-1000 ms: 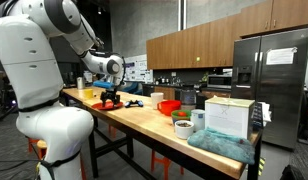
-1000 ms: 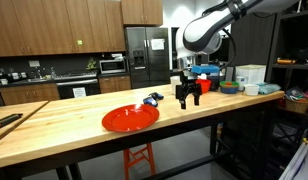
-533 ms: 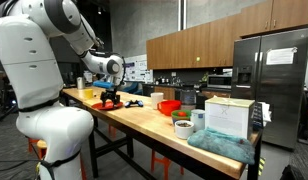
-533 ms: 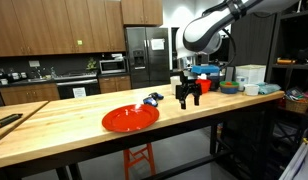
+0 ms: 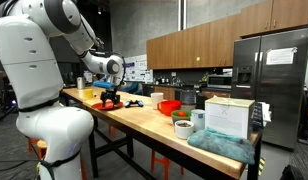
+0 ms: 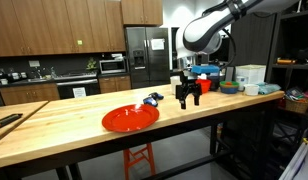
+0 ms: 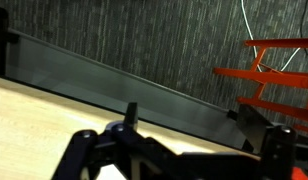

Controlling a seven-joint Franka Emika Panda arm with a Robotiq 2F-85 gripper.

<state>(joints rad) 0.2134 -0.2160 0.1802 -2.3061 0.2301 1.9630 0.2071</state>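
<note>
Wrist view: worktop [image 7: 34, 115] surface, dark floor below, orange frame [image 7: 279, 70] beyond the far edge. In an exterior view the pincer [image 6: 189, 99] points straight down, tips at or just above the worktop, jaws parted wide, nothing between them. Small dark-blue object [image 6: 152, 99] lies apart from it along the worktop's length, touching or just beside the rim of the red plate [image 6: 130, 119], on the plate's side away from the front long edge. Object's long axis: too small to tell
</note>
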